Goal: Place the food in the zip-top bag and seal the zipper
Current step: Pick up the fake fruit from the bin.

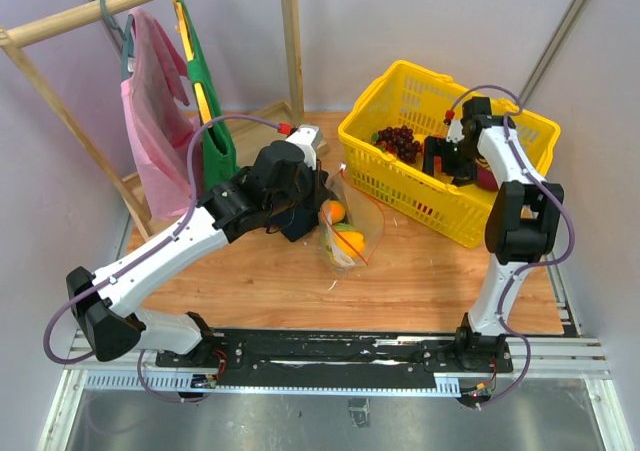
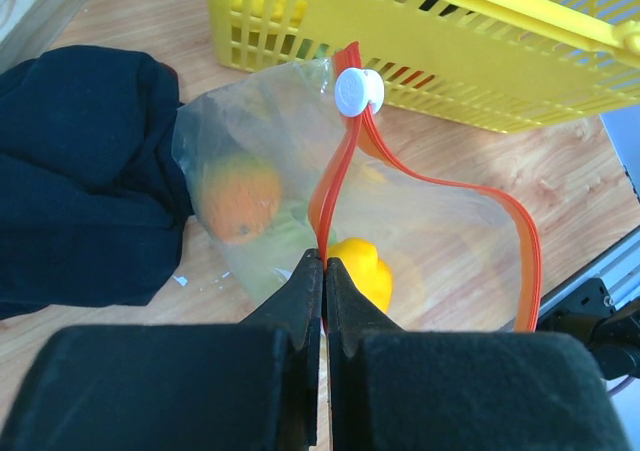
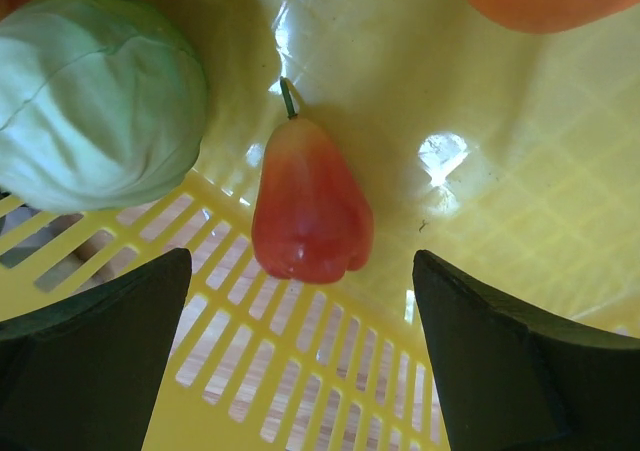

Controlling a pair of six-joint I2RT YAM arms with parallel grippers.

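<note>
Only the left wrist view shows the left gripper clamped on the zipper, with the zip-top bag just ahead of it. Only the right wrist view shows the right gripper spread wide, with a red pear-shaped fruit straight ahead in the yellow basket.

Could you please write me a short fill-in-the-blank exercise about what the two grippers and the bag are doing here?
1. The left gripper is shut on the orange-red ____ of the zip-top bag.
2. The right gripper hangs open inside the yellow ____.
3. Inside the bag, beside the yellow bell pepper, lies an ____.
Missing words: zipper; basket; orange.
</note>
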